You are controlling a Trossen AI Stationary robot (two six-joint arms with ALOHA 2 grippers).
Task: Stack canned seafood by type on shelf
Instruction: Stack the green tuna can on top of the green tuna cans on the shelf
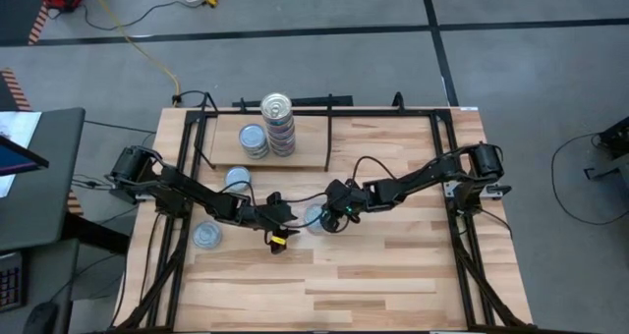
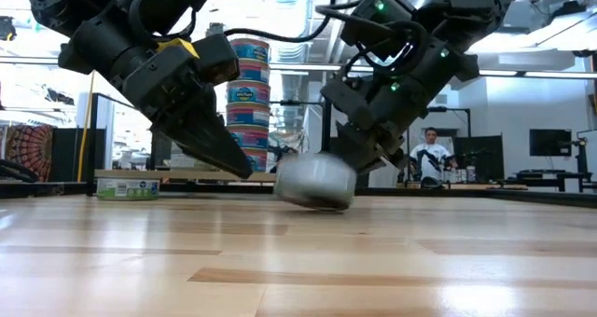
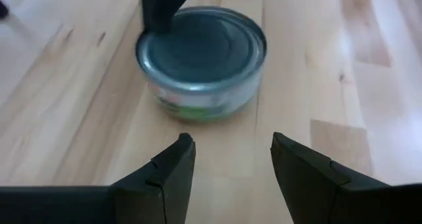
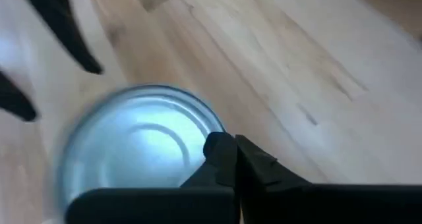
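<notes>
High view: mid-table, right gripper (image 1: pixel 329 219) pressed together at a tilted tin's (image 1: pixel 316 219) rim; left gripper (image 1: pixel 282 226) spread just beside; near edge open.

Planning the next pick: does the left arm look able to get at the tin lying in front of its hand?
Probably not cleanly. The left hand is open and faces the tin, but the right hand sits shut on top of the tin, crowding it.
</notes>
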